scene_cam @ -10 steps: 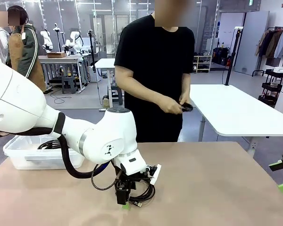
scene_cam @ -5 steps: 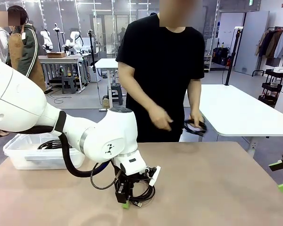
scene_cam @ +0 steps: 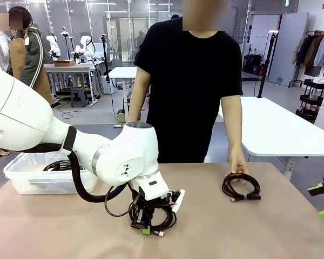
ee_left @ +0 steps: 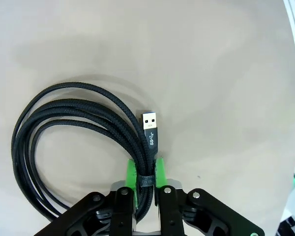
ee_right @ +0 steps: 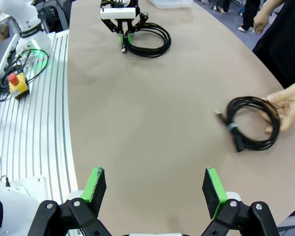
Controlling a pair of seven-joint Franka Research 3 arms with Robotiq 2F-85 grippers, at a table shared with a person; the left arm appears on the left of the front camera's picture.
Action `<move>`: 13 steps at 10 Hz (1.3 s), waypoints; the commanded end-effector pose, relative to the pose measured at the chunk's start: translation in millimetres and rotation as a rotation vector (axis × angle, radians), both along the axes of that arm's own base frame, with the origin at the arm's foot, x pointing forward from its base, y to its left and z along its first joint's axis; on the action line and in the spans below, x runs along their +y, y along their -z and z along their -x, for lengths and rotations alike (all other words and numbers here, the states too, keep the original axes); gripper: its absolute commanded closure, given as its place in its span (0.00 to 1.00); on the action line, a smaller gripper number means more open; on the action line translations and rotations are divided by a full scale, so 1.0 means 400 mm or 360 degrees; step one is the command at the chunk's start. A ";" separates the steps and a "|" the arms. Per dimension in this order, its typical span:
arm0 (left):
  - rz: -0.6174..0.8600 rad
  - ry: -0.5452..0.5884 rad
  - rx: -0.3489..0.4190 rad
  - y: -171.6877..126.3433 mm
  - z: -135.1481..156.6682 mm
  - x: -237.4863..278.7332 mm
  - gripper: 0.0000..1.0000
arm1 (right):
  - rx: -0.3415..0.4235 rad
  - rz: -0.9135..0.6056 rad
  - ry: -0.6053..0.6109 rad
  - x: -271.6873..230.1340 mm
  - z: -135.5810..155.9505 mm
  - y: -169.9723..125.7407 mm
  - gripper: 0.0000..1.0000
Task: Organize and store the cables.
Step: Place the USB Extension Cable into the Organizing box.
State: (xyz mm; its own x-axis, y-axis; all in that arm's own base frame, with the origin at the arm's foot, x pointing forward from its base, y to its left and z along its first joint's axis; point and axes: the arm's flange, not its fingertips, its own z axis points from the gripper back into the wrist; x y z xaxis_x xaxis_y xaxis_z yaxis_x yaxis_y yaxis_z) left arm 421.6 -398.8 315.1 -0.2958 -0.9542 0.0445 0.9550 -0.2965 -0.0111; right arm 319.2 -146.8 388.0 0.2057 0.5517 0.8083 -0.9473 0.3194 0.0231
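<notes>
On the tan surface [scene_cam: 205, 237], the left claw [ee_left: 146, 173] is clamped on a coiled black USB cable [ee_left: 59, 118] near the robot-side edge. A second coiled cable [scene_cam: 241, 186] lies toward the far right, with a person's hand [scene_cam: 237, 163] touching its rim. The right claw [ee_right: 154, 186] hangs with its green pads wide apart above bare surface, and a clear plastic bin [scene_cam: 27, 183] holding more black cables [scene_cam: 58, 165] sits at the far left corner. Beyond, the room holds a white table [scene_cam: 270, 129], glass partitions [scene_cam: 97, 21] and a coat rack [scene_cam: 313, 51].
</notes>
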 end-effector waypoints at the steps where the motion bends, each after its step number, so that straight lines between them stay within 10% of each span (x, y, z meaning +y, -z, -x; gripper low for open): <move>1: -0.0040 -0.0020 -0.0063 -0.059 0.027 0.015 1.00 | -0.0005 -0.0022 0.0019 0.004 -0.002 -0.008 0.00; 6: 0.0062 0.0088 -0.0260 -0.275 0.120 0.175 0.91 | -0.0005 -0.0022 0.0019 0.004 -0.002 -0.008 0.00; 13: 0.0096 0.0040 -0.0305 -0.314 0.120 0.214 0.91 | -0.0005 -0.0022 0.0019 0.004 -0.002 -0.008 0.00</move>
State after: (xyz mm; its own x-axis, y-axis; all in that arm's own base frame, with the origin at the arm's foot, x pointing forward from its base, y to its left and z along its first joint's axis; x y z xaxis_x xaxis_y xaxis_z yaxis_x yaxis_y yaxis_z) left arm 371.6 -312.0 438.7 -0.3336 -0.9416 0.0451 0.9290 -0.3203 0.1856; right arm 319.4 -146.4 388.1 0.2055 0.5523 0.8079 -0.9475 0.3189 0.0231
